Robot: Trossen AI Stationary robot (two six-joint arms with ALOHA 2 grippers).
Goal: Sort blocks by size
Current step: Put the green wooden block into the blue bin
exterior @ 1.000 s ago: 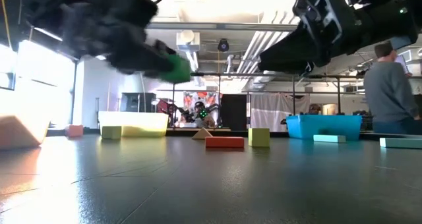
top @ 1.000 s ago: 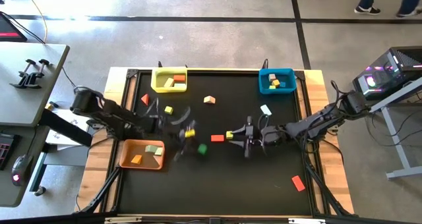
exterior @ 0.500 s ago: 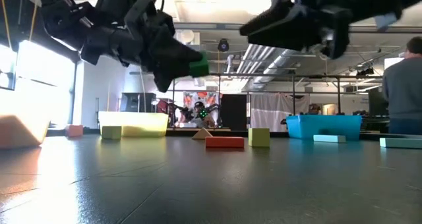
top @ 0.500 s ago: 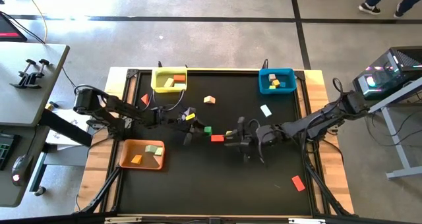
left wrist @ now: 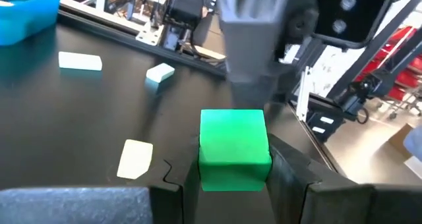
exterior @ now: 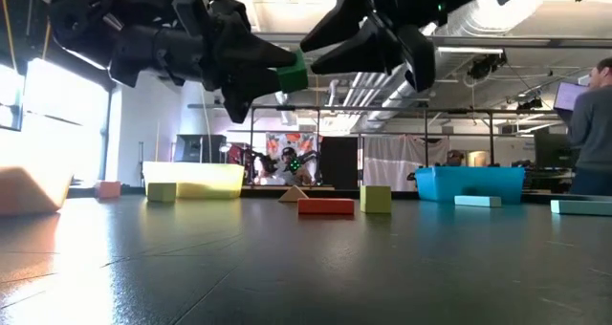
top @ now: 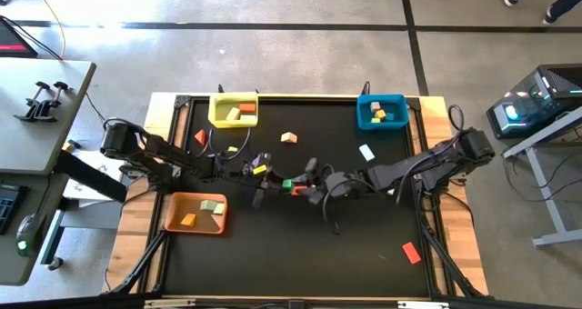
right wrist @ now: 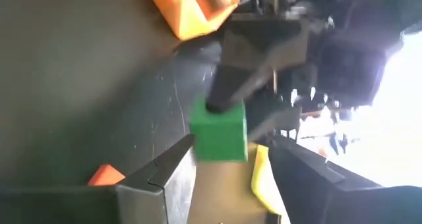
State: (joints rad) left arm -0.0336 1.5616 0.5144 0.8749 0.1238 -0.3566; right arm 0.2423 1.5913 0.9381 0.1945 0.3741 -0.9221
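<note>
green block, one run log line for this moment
stage: handover in air | left hand: shut on green block | right hand: open, fingers either side of block | below: red block on table

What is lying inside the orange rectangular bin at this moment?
The orange rectangular bin holds an orange block, a tan block and a mint block. Nothing covers it in the high view.

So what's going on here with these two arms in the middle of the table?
The left gripper holds a green cube in the air above the middle of the table. The right gripper is right up against it with its fingers either side of the cube, which looks like a handover. Other blocks lie loose on the table or in the yellow bin, blue bin and orange bin.
</note>
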